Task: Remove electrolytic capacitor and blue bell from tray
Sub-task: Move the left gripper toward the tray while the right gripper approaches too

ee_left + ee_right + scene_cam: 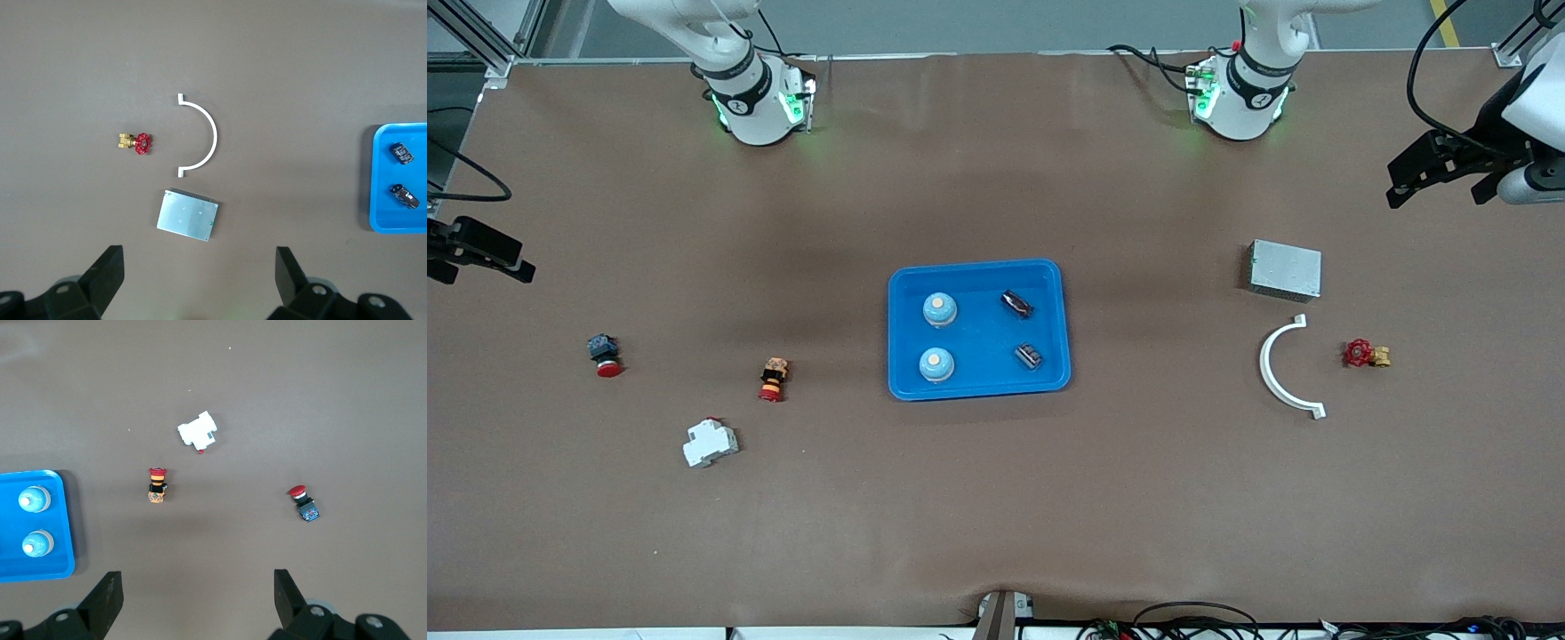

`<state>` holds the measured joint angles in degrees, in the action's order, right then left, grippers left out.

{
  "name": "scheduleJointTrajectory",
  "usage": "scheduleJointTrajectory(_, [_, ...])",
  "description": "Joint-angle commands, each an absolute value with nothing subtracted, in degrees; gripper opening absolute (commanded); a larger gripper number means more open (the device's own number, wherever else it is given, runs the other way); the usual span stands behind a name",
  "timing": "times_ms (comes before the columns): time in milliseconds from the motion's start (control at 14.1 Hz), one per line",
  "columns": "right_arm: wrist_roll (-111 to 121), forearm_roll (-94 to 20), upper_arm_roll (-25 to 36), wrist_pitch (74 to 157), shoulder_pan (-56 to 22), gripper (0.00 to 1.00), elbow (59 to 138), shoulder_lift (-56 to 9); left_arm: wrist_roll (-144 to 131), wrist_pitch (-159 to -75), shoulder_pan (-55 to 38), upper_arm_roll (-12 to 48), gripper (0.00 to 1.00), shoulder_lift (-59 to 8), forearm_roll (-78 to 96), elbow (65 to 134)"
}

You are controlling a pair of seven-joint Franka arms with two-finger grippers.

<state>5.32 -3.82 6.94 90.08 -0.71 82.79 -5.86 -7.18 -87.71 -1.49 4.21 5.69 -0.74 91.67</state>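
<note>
With both the left gripper (197, 280) and right gripper (193, 600) spread apart and empty at the table's ends, two bells (940, 309) and two capacitors (1017, 303) sit close together in the tray (978, 391), so a reach risks nudging the neighbouring twin.

Right arm base (751, 93): white rounded housing in the upper left of the frame, with a black band and a small dark mark on it.
Right base lights: green glow on the sides of the housing, spilling onto the surface under it.
Left arm base (1240, 93): same white shell in the upper right, black band, green glow on one side, a red spot near its top.
Cables: black leads run to both bases; a thick black loop hangs at the upper right corner.
Left gripper (1440, 178): matte black and angular at the right edge, below a white wrist.
Left gripper fingers (107, 273): black wedge-shaped blocks with round screw holes.
Right gripper (480, 258): black, at the left edge.
</note>
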Motion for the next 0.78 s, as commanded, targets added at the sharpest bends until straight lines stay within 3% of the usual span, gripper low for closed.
scheduleJointTrajectory(0, [6.1, -3.1, 6.6, 91.1, -0.9, 1.00, 84.3, -4.5, -7.6, -87.1, -1.7, 4.5, 1.00, 5.2, -1.5, 90.7])
scheduleJointTrajectory(212, [6.2, -3.1, 6.6, 91.4, -0.9, 1.00, 85.0, -4.3, -7.7, -87.3, -1.8, 4.4, 1.00, 4.3, -1.3, 90.3])
scheduleJointTrajectory(354, [6.1, -3.1, 6.6, 91.4, -0.9, 1.00, 85.0, -4.3, -7.0, -87.2, -1.9, 4.5, 1.00, 0.0, -1.7, 84.5])
scheduleJointTrajectory(708, [5.9, -3.1, 6.5, 91.6, -1.0, 1.00, 85.0, -4.1, -8.3, -91.9, -6.4, 5.7, 1.00, -10.0, -0.6, 84.5])
